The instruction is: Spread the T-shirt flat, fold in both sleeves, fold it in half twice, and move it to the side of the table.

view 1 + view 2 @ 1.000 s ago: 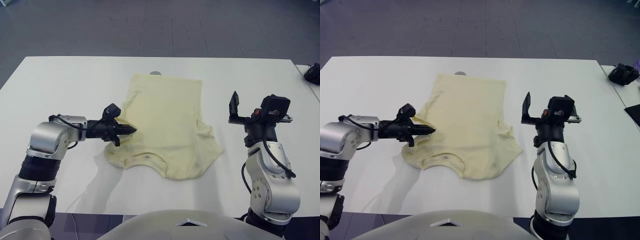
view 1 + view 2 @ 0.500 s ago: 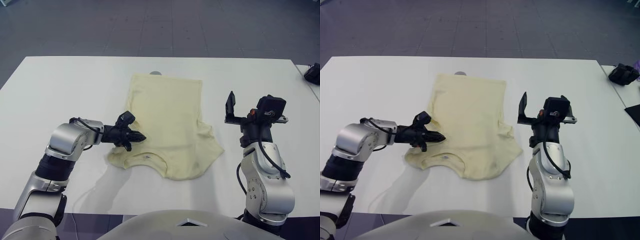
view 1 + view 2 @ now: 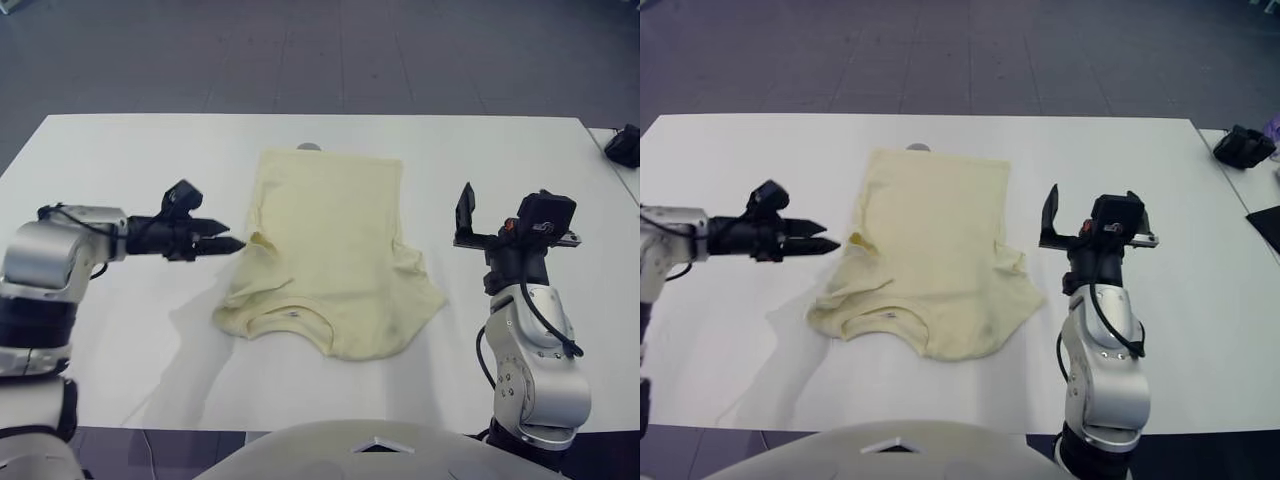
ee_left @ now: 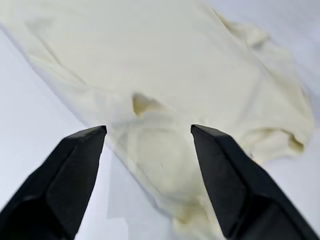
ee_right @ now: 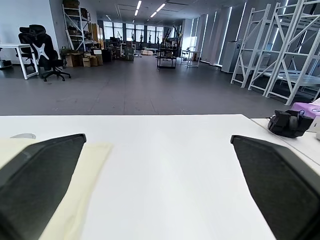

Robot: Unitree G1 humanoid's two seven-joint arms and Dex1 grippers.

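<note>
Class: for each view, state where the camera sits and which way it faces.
Left eye view: head, looking down at T-shirt on table; left arm, right arm show.
Right eye view: its stereo twin, same scene.
Left wrist view: left wrist, facing T-shirt between open jaws.
Right wrist view: right wrist, facing across table into room, open jaws.
All share the T-shirt.
</note>
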